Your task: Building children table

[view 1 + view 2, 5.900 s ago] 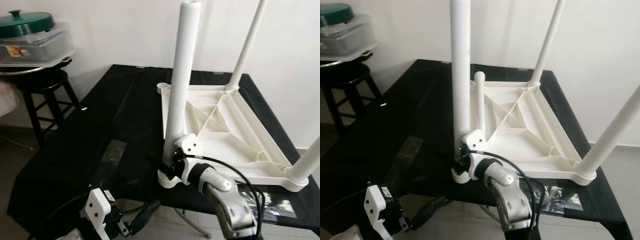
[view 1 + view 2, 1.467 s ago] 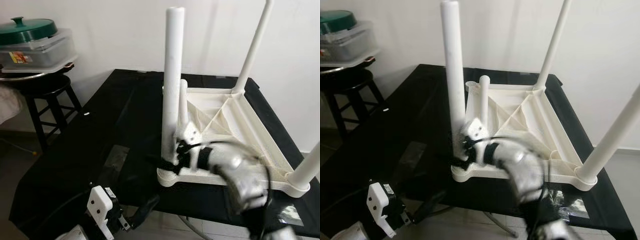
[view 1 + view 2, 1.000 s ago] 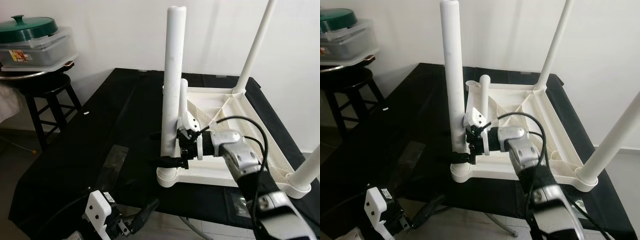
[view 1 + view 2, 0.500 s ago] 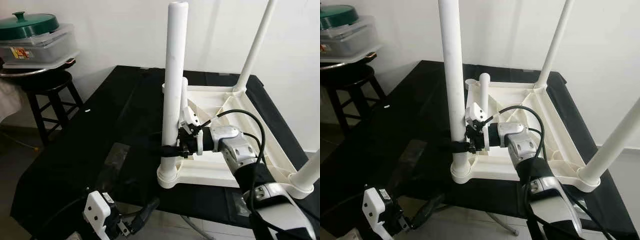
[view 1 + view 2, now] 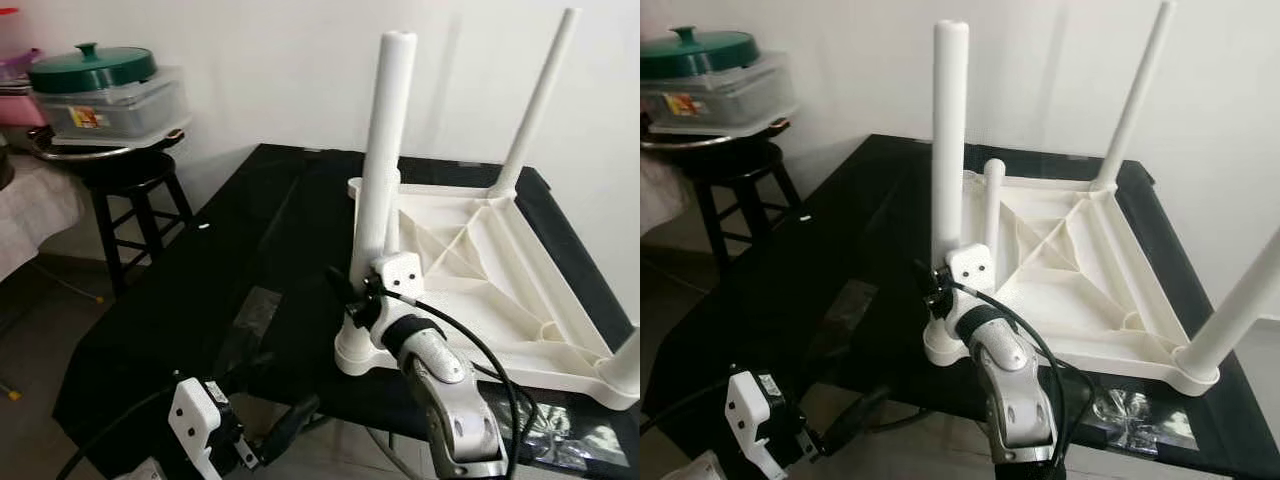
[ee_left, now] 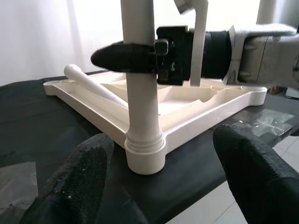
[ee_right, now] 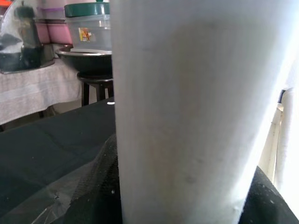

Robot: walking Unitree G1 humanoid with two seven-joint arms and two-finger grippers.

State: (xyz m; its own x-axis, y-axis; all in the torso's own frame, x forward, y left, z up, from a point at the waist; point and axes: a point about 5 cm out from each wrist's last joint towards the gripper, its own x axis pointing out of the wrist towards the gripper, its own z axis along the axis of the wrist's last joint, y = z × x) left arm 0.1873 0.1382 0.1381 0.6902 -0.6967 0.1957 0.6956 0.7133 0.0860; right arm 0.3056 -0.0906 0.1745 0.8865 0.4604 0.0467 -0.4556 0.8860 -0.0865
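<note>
White plastic children's table [image 5: 470,270] lies upside down on a matte black tabletop [image 5: 200,290], ribbed underside up w/ diagonal stiffening webs and raised rim. Smooth round legs stand up from corner sockets: near-left leg [image 5: 385,140] thick-looking, matte, flat-capped; far leg [image 5: 535,100] slimmer w/ distance; near-right leg [image 5: 1240,310] rising out of frame. One loose short leg [image 5: 992,205] leans inside the frame by the far-left corner.

Right hand [image 5: 352,298] sits low on the near-left leg, just above its ringed socket collar; black fingers pinched round the leg, one each side, seen clearly in the left wrist view. Silver arm w/ black cable loop runs back toward the robot. Right wrist view: leg surface up close, faintly scuffed.

Left hand [image 6: 161,179] hovers above the tabletop's near edge, fingers [image 6: 79,177] spread wide, gripping nothing; rubbery, pebbled pads.

Crinkled clear plastic film [image 5: 545,425] on tabletop near right. Left bkgd: dark wooden stool [image 5: 125,190] carrying a clear lidded container [image 5: 110,105] and green lid [image 5: 90,68].
</note>
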